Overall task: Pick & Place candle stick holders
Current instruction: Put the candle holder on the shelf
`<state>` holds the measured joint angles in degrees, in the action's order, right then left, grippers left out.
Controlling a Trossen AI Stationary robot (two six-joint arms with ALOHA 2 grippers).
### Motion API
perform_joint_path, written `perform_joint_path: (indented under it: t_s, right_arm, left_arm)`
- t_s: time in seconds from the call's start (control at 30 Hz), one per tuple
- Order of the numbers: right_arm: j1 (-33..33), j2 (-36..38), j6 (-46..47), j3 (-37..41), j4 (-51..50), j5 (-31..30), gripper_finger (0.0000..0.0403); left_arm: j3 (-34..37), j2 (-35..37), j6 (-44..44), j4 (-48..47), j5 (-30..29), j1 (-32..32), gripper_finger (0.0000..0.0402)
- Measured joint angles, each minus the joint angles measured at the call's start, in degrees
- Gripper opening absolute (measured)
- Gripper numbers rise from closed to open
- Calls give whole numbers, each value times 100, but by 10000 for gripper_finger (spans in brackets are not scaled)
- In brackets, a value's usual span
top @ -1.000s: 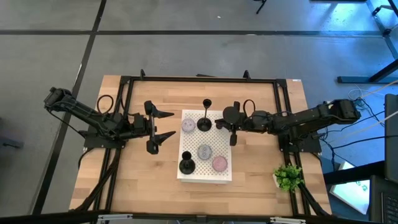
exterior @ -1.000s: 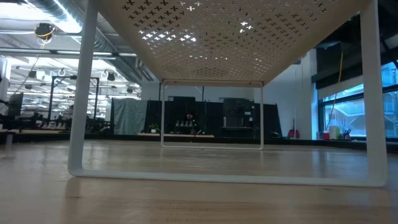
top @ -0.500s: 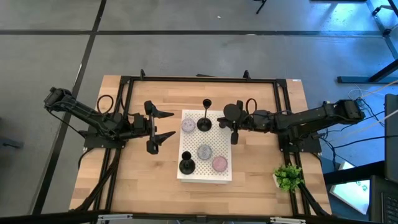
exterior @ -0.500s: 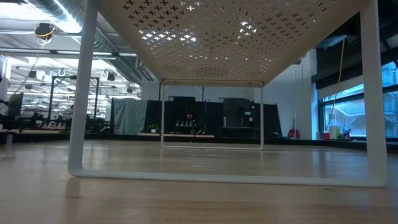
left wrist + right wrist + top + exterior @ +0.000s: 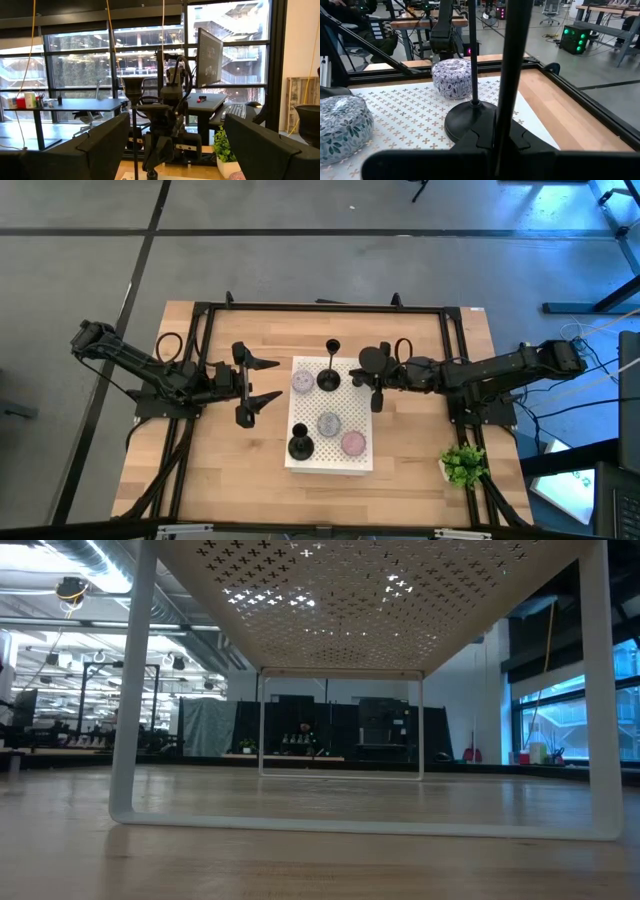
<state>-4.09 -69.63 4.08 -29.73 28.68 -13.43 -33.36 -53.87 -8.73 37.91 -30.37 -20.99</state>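
Note:
A white perforated stand point(image 5: 345, 462) sits mid-table. One black candle stick holder point(image 5: 329, 377) stands by its round base on the stand's far part and shows in the right wrist view point(image 5: 470, 120). A second holder point(image 5: 300, 446) stands at the stand's near left corner. My right gripper point(image 5: 358, 379) is at the stand's far right edge, shut on the third holder point(image 5: 370, 361). My left gripper point(image 5: 268, 382) is open and empty, just left of the stand. My right gripper pinches the third holder's thin stem point(image 5: 506, 107) between its two fingers. The fingers come level from the table's right and lie across the stem. The holder is about upright, with a round flat end point(image 5: 370, 361) above the fingers. Its lower end shows below the fingers.
Three round patterned tins sit on the stand: one far left point(image 5: 302, 382), one in the middle point(image 5: 329, 423), a pink one near right point(image 5: 352, 443). A green plant point(image 5: 462, 465) stands near the table's right edge. The low view shows only the stand's underside point(image 5: 350, 600).

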Motion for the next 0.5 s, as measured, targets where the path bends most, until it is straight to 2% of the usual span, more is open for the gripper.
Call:
perform_joint_path:
  t_s: [0.27, 0.37, 0.5]
  right_arm:
    - [-157, -5, 21, -413, -845, -153, 5]
    - [-214, -4, 21, -442, -927, -404, 5]
    - [-213, -4, 24, -445, -941, -429, 5]
  left_arm:
    - [0, 0, 0, -2, 0, 0, 322]
    - [0, 0, 0, -7, 0, -2, 322]
    - [0, 0, 0, -7, 2, 0, 322]
